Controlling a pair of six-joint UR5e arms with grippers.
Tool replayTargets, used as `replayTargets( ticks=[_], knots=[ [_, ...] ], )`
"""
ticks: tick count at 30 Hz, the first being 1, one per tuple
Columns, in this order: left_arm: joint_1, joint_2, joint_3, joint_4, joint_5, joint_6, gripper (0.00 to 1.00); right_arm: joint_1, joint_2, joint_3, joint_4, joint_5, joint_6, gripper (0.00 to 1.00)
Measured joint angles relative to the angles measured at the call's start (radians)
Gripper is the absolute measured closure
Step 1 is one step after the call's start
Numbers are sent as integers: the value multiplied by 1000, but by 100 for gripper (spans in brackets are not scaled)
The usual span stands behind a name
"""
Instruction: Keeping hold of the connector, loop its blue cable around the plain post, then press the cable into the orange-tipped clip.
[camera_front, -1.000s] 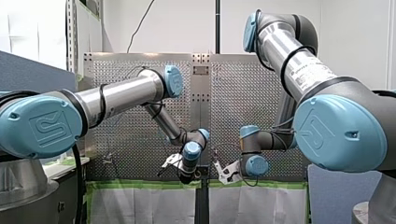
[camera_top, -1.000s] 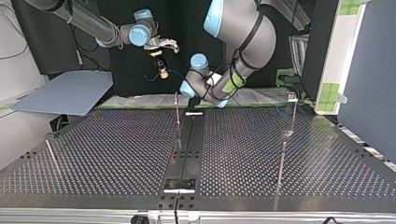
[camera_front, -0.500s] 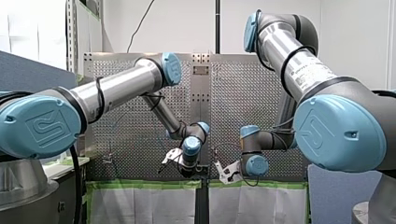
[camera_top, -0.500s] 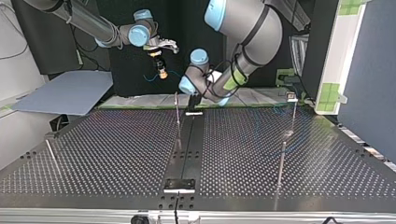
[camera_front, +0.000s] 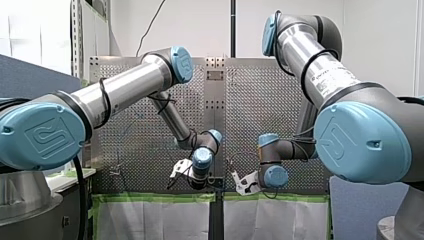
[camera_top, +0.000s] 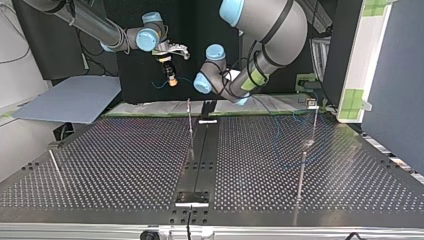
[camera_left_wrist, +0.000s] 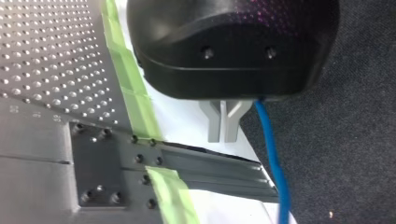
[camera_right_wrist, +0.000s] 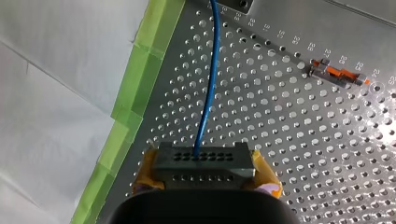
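Robot's right hand (camera_right_wrist: 204, 175) is clamped tight on the connector (camera_right_wrist: 203, 158), its blue cable (camera_right_wrist: 208, 93) runs ahead over the counter (camera_right_wrist: 280, 140) w/ the orange-tipped clip (camera_right_wrist: 341, 73) farther off, so the loop step looks not begun & next it prob. must swing the cable round a post (camera_top: 190, 122) w/o letting go.

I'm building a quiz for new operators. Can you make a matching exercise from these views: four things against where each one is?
1 connector
2 blue cable
3 orange-tipped clip
4 green tape

A along the perforated board's edge
B mounted on that board
C clamped between the yellow pads of my right claw
D leaving the connector's holes

Pairs: 1-C, 2-D, 3-B, 4-A.
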Motion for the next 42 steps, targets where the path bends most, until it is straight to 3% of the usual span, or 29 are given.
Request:
replayTargets(
  ticks=[6, 19, 33, 42],
  knots=[
    [-11, 0, -40, 53, -14, -25, 100, -2, 0, -6, -3, -3, 3, 100],
    [-39, 0, -78, 173, -98, -94, 100, -6, -2, -31, 21, 0, 4, 100],
    [-48, 0, -125, 319, -104, -154, 100, -23, -8, -52, 53, 1, 8, 100],
    [-55, 1, -158, 412, -103, -188, 100, -32, -63, -56, 69, -1, 27, 100]
  ],
)
